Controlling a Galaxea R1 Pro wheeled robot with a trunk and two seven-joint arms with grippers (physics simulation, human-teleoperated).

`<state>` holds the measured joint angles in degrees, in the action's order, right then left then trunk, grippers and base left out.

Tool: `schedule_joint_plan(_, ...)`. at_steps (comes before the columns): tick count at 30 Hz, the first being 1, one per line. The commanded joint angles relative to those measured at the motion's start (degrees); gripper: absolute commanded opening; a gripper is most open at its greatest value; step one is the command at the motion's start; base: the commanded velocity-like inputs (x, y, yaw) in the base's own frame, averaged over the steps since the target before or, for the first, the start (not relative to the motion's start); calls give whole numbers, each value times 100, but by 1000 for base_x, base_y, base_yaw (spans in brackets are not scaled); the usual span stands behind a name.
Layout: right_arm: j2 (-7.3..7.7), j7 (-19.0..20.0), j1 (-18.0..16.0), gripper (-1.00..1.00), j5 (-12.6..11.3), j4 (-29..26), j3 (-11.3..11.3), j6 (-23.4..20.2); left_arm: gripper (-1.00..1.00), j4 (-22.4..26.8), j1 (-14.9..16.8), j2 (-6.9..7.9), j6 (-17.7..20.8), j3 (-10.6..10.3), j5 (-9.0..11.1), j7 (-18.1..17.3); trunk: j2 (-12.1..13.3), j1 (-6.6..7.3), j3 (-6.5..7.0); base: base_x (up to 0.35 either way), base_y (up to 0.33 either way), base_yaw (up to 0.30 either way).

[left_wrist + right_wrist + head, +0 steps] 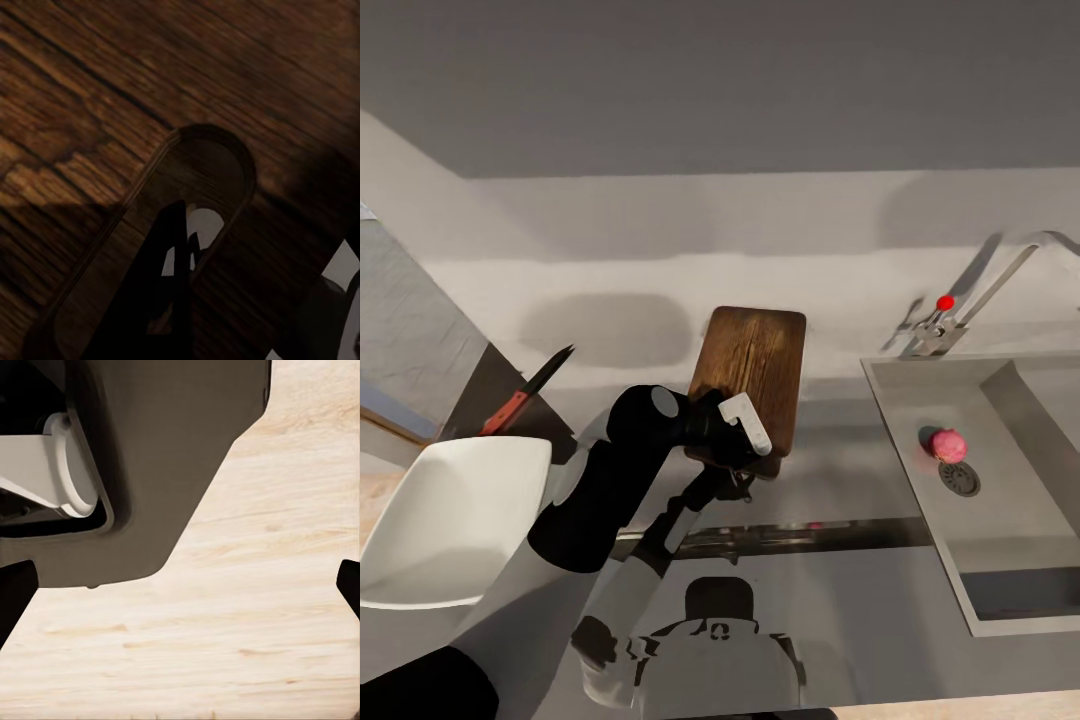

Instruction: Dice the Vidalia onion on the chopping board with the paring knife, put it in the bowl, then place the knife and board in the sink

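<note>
- Vidalia onion [948, 445] sits in the sink [1000, 590] beside the drain, well apart from both grippers.
- Left gripper [745, 455] is at the chopping board [753, 372] handle slot; jaw state — cannot tell.
- Right gripper [180, 585] hangs wide open over pale wood floor [262, 645].
- Grey countertop [840, 290] carries the paring knife [525, 392] and white bowl [445, 520].

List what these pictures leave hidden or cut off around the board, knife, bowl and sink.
- Chopping board: in the head view its near end is covered by the left gripper; whether the fingers are clamped on it cannot be told.
- Paring knife: handle end hidden behind the bowl.
- Bowl: cut off by the picture's left edge.
- Sink: right part and tap top cut off by the right edge.
</note>
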<state>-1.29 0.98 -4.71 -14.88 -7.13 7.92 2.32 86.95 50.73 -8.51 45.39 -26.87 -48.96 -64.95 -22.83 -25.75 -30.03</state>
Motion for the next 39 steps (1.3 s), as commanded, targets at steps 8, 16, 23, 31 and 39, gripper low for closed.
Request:
schedule_joint_plan(8, -9, 8, -3, 100, -59, 53, 43, 23, -100, 6, 7, -2, -66, 112, -220, -44, -9, -3, -7, -163, -179, 0)
schedule_joint_plan(16, -11, 8, -3, 100, -59, 54, 43, 31, -100, 6, 7, 5, -69, 112, -220, -44, -9, -3, -7, -249, -232, 0)
schedule_joint_plan(23, -11, 8, -3, 100, -59, 54, 43, 31, -100, 6, 7, 9, -68, 112, -220, -44, -9, -3, -7, -251, -232, 0)
schedule_joint_plan(31, -11, 8, -3, 100, -61, 54, 43, 40, -100, 16, 7, 7, -66, 125, -220, -18, -9, -3, -7, -252, -220, 0)
schedule_joint_plan(39, -11, 8, -3, 100, -66, 54, 43, 48, -100, 31, 7, 1, -43, 238, -220, 24, -9, -3, -7, -80, -70, 0)
